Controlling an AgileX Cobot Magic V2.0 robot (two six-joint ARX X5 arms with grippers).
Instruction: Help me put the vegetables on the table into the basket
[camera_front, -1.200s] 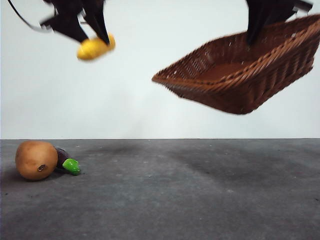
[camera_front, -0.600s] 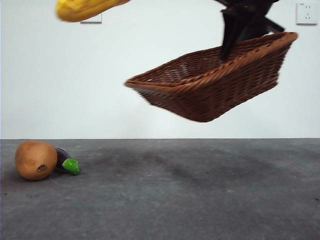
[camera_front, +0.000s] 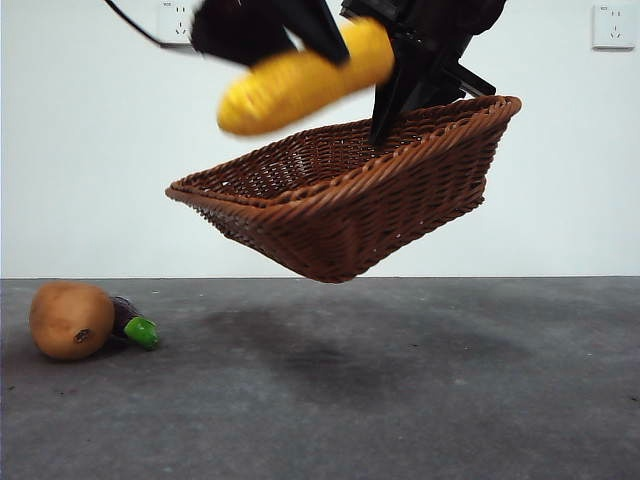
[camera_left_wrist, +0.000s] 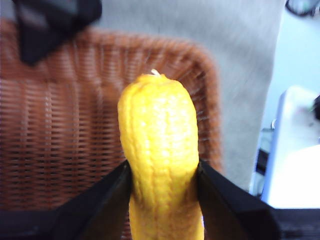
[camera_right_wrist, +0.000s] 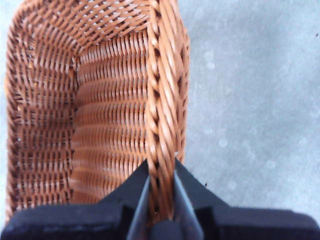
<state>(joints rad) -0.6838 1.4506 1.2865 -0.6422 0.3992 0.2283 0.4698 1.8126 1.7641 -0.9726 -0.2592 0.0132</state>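
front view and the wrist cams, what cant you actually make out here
- Eggplant: front view, the potato hides most of its purple body; only the green cap end is clear.
- Corn: front view, motion-blurred; in the left wrist view its lower end is cut off by the edge, between the left gripper jaws.
- Basket floor: front view, hidden behind its near wall.
- Right gripper: right wrist view, the rim covers its inner pads.

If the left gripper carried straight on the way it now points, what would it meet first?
Most likely the basket: the left gripper, shut on the corn, points down at its woven floor, though the gap is hard to judge.
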